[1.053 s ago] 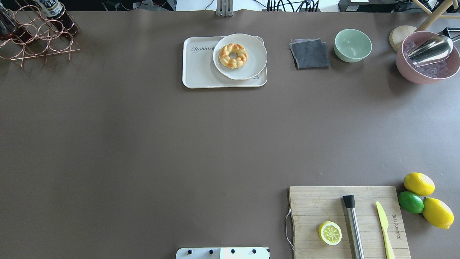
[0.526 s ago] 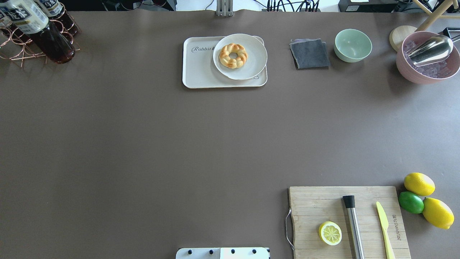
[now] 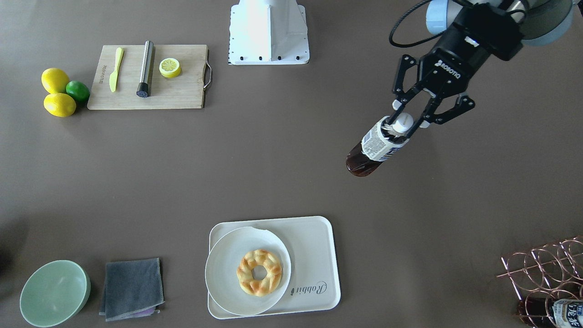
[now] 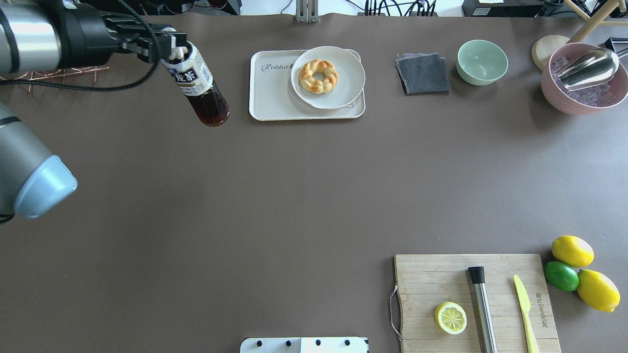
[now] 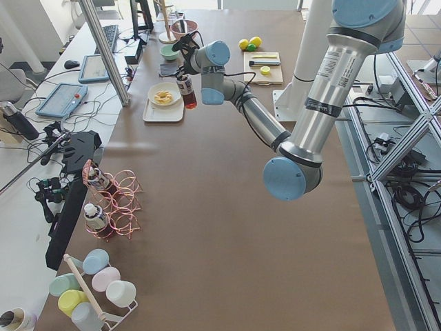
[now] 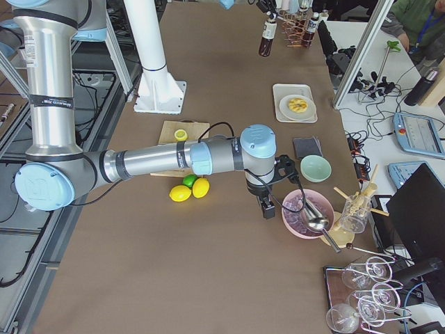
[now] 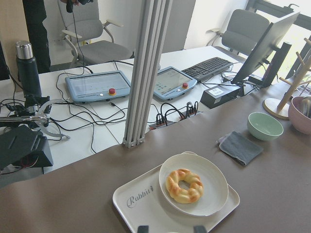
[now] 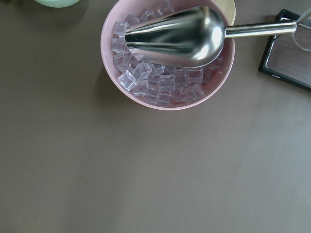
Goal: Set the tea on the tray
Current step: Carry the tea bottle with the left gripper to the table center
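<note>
The tea (image 4: pixel 198 86), a small bottle of dark liquid with a white cap and printed label, hangs tilted in the air, just left of the tray in the overhead view. My left gripper (image 4: pixel 174 46) is shut on its cap end; the front view shows the gripper (image 3: pixel 403 123) and the tea (image 3: pixel 375 148) above bare table. The cream tray (image 4: pixel 272 93) with "Rabbit" lettering lies at the far middle and also shows in the left wrist view (image 7: pixel 141 208). My right gripper (image 6: pixel 268 205) shows only in the exterior right view, beside the pink bowl; I cannot tell its state.
A round white plate (image 4: pixel 343 88) with a doughnut (image 4: pixel 318 75) covers the tray's right part. A copper wire rack (image 3: pixel 542 273) holds two more bottles. A grey cloth (image 4: pixel 423 73), green bowl (image 4: pixel 482 61), pink ice bowl (image 4: pixel 552 90) with scoop, cutting board (image 4: pixel 431 274) and citrus fruit (image 4: pixel 572 250) lie around.
The tea has moved right from the wire rack at the far left to just beside the tray. The left arm has come into the overhead view with it.
</note>
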Controlling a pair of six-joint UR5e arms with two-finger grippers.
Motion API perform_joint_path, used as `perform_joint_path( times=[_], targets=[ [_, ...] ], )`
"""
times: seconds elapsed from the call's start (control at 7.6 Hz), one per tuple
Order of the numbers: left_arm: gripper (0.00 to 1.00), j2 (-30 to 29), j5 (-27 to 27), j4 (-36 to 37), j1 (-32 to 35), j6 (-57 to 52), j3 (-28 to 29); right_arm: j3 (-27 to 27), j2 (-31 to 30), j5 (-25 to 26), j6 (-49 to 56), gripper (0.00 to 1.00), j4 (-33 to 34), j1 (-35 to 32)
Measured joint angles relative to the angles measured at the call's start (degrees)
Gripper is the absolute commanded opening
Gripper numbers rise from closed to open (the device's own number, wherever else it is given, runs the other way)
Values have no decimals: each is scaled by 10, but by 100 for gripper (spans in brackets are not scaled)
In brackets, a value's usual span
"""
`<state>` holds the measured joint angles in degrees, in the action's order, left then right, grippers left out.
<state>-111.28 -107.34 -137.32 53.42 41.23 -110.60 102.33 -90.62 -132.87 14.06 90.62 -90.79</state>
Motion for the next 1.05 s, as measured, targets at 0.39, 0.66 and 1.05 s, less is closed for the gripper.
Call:
perform_joint_path(
  times=[0.39,0.66,1.05],
  targets=[
    [0,-44,181,49,-156,-34,3,-2,1,-1,-1,100,0,2],
    [0,-59,291,58,-259,-58,10,-5,7,-2,-1,100,0,4],
    [0,-76,390,58,-347,-64,30,-6,23,-4,-11,100,1,19]
  ],
)
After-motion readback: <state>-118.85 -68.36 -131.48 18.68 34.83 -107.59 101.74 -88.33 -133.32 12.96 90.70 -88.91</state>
